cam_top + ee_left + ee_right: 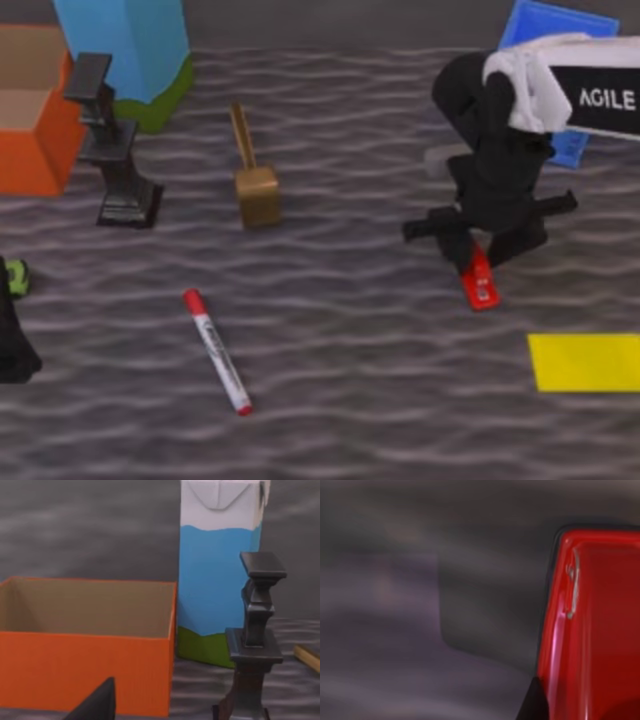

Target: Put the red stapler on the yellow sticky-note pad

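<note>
The red stapler (482, 283) lies aslant on the grey table right of centre, its upper end hidden under my right gripper (470, 252), which hangs directly over it. In the right wrist view the stapler (595, 630) fills one side, very close, with a dark finger tip (534, 705) against its edge. The yellow sticky-note pad (585, 361) lies flat at the table's right edge, a short way right of and nearer than the stapler, with nothing on it. My left gripper (12, 350) is parked at the far left edge, open; one finger (100, 702) shows.
A white marker with a red cap (216, 351) lies left of centre. A wooden mallet (254, 180), a black anvil-shaped stand (115, 160), an orange open box (30, 105) and a blue-and-white carton (125, 45) stand at the back left. A blue object (560, 30) sits behind the right arm.
</note>
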`<act>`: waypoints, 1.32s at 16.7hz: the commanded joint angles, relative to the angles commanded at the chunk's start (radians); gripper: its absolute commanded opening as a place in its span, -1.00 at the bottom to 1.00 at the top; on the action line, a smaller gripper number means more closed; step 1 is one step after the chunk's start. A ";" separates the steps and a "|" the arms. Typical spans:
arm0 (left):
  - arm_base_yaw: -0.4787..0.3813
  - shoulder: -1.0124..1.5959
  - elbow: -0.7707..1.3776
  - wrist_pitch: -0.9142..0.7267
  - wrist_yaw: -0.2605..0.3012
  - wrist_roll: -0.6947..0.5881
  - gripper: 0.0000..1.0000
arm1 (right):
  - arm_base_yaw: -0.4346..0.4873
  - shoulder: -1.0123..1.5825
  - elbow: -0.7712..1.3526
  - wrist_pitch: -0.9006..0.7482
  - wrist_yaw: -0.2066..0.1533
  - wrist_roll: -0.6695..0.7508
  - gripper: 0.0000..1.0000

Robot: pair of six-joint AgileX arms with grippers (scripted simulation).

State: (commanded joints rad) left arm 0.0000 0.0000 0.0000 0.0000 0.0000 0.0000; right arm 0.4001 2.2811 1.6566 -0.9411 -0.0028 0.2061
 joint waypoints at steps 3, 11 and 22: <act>0.000 0.000 0.000 0.000 0.000 0.000 1.00 | 0.001 -0.025 0.074 -0.099 0.000 0.001 -1.00; 0.000 0.000 0.000 0.000 0.000 0.000 1.00 | 0.005 -0.095 0.230 -0.327 -0.001 -0.004 -1.00; 0.000 0.000 0.000 0.000 0.000 0.000 1.00 | -0.030 -0.191 0.113 -0.327 0.005 -0.375 -1.00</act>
State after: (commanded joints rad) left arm 0.0000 0.0000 0.0000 0.0000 0.0000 0.0000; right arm 0.3704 2.0900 1.7692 -1.2684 0.0024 -0.1691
